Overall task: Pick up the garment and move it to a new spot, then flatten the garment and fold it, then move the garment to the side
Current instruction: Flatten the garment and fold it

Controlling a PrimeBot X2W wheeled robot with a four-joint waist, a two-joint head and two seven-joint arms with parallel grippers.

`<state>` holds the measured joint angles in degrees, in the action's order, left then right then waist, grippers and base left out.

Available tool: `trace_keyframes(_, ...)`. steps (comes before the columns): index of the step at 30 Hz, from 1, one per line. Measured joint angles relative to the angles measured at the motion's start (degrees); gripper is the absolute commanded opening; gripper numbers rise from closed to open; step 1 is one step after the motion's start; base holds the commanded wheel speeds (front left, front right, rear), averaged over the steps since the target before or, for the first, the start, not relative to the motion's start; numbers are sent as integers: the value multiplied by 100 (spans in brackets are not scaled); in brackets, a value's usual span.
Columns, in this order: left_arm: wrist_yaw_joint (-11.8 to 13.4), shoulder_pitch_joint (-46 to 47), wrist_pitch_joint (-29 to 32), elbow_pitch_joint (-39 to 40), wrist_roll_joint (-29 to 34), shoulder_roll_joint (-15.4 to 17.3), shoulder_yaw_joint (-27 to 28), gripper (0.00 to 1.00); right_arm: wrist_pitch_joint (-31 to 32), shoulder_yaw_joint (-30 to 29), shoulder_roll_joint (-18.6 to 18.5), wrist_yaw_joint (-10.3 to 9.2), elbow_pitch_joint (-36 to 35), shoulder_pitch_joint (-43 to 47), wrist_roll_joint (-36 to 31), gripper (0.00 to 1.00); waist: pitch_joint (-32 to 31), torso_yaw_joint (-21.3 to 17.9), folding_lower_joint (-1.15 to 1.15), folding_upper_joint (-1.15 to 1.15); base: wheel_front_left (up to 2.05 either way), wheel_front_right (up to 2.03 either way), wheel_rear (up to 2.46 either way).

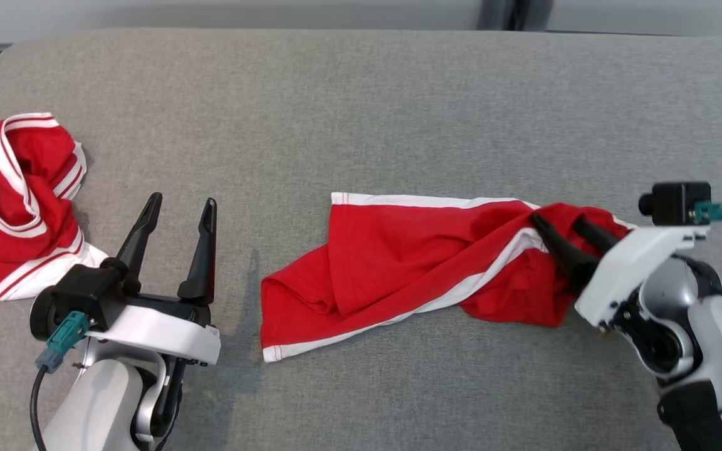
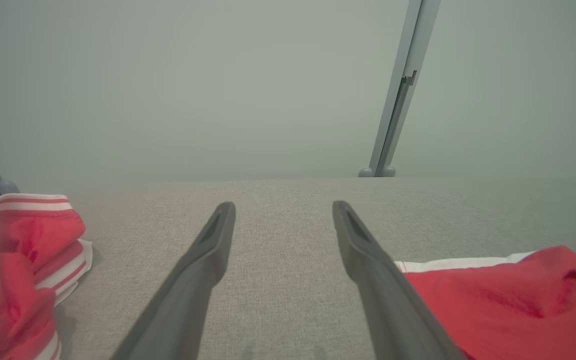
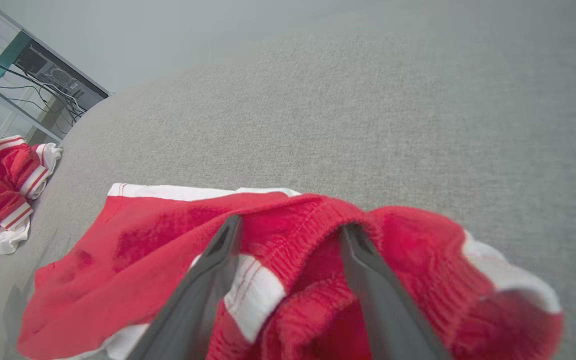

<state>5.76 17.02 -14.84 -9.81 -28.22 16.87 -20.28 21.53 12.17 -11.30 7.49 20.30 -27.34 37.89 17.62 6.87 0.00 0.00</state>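
Head view: the garment (image 1: 411,250), red shorts with white trim, lies crumpled lengthwise on the grey padded surface (image 1: 361,94), from centre to right. The right gripper (image 1: 555,218) sits at the garment's right end, on the waistband. Its fingers stand apart with bunched fabric loose between them and nothing pinched. Judgement: the garment rests at its new spot, and flattening comes next. The left gripper (image 1: 183,200) is wide open over bare surface just left of the garment, well clear of a second red garment (image 1: 16,200) at the left edge, probably placed to take the left hem.
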Motion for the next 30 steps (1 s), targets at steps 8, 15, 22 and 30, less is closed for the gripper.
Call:
trace_keyframes(8,85,-232,-5,62,44,55,221,100,-549,-408,-114,-1,-865,1141,241,100,-258,-308,0,0,0,0,0)
trace_keyframes(15,274,-503,-7,188,15,142,453,100,-1277,-1111,85,-1,-1659,1515,-332,100,-500,-558,0,0,0,0,0)
trace_keyframes(22,425,-721,48,398,11,244,512,100,-1824,-1518,409,-1,-2234,1608,-1495,100,-806,-649,0,0,0,0,0)
trace_keyframes(30,605,-1065,209,704,94,311,439,100,-2214,-1440,576,-1,-2439,1944,-2410,100,-1157,-623,0,0,0,0,0)
